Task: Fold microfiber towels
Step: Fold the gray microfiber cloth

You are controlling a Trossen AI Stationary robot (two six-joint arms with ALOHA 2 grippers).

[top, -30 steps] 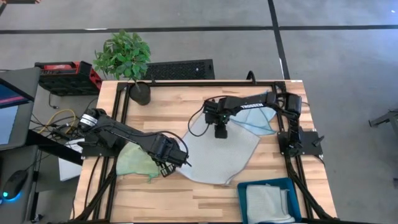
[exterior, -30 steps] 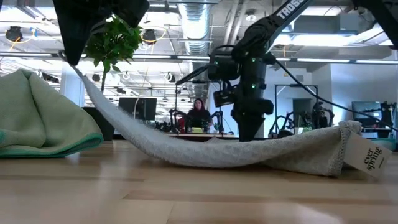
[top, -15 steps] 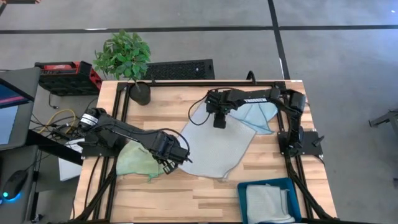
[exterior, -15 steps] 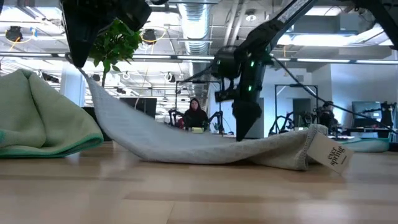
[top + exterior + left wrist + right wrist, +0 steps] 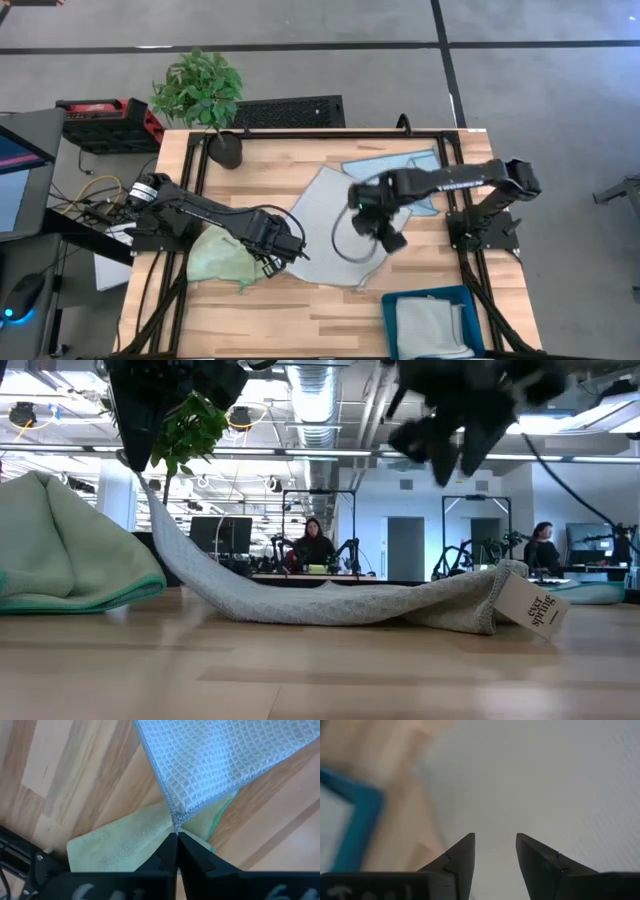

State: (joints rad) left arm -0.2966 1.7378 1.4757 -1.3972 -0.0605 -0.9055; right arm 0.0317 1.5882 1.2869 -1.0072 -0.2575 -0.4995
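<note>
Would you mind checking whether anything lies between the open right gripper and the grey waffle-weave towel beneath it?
Nothing visible does. The right gripper hangs open above the grey waffle-weave towel, with only air between, while the left gripper pinches one corner.

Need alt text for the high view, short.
Overhead: the left gripper, shut, pinches a corner of a grey towel spread mid-table, while the open right gripper hovers over its far side. A green towel, a light blue towel and a teal bin lie around.

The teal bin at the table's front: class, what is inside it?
A pale grey folded towel lies inside the teal bin, filling most of it. Whether anything lies beneath that towel cannot be seen, and the bin's front end is cut off.
</note>
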